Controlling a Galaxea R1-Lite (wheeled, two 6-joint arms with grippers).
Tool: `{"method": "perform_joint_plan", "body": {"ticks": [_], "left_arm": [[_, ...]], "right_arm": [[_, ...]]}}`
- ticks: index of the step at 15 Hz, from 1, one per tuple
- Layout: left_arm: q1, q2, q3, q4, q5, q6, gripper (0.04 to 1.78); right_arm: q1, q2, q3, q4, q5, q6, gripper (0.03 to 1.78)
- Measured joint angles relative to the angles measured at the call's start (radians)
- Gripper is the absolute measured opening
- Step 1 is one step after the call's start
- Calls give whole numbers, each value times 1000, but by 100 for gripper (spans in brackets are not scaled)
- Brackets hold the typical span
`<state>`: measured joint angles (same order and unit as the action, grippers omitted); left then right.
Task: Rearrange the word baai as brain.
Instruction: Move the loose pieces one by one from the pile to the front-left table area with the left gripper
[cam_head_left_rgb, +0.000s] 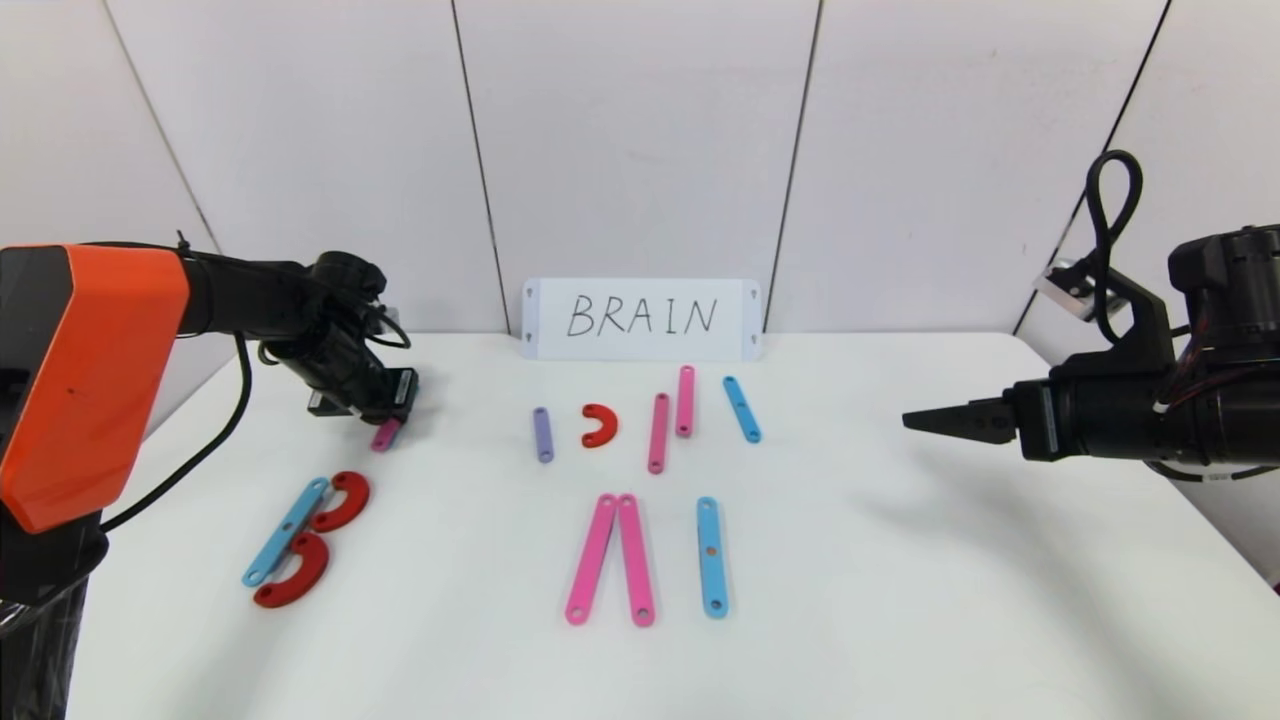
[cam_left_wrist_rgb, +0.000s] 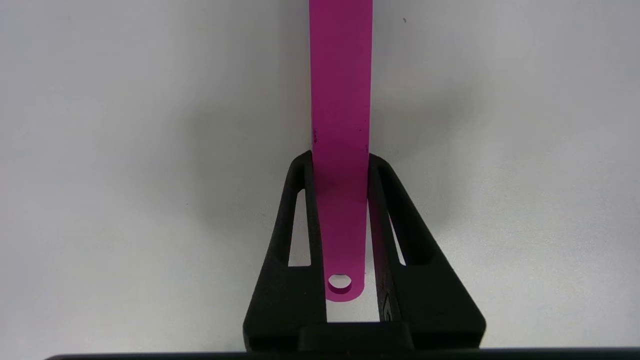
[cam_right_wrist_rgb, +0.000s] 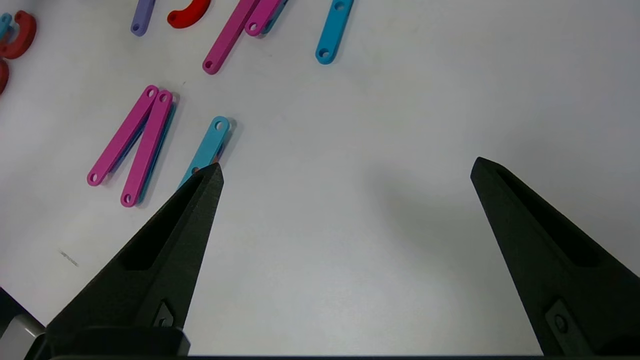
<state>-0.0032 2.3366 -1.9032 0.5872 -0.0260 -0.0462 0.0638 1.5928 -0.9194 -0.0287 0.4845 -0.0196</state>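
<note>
Left gripper (cam_left_wrist_rgb: 340, 165): pinching a pink strip (cam_left_wrist_rgb: 341, 100), behind the B (cam_head_left_rgb: 300, 540), probably relocating it for a new letter.
Right gripper (cam_right_wrist_rgb: 345, 170): spread wide, idle, well right of the B.

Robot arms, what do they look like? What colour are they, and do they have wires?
The left arm has a big orange shell, then black parts with thin black cables. Its left gripper has black triangle-shaped fingers with slots cut through. The right arm is all black, with a looping black cable on top. Its right gripper has long, pointed black fingers.
</note>
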Motion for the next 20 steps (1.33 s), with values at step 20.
{"method": "perform_joint_plan", "body": {"ticks": [20], "left_arm": [[-175,-476,610,-42,40,-80,30]], "right_arm": [[8,5,2,0,0,-1,174]]}}
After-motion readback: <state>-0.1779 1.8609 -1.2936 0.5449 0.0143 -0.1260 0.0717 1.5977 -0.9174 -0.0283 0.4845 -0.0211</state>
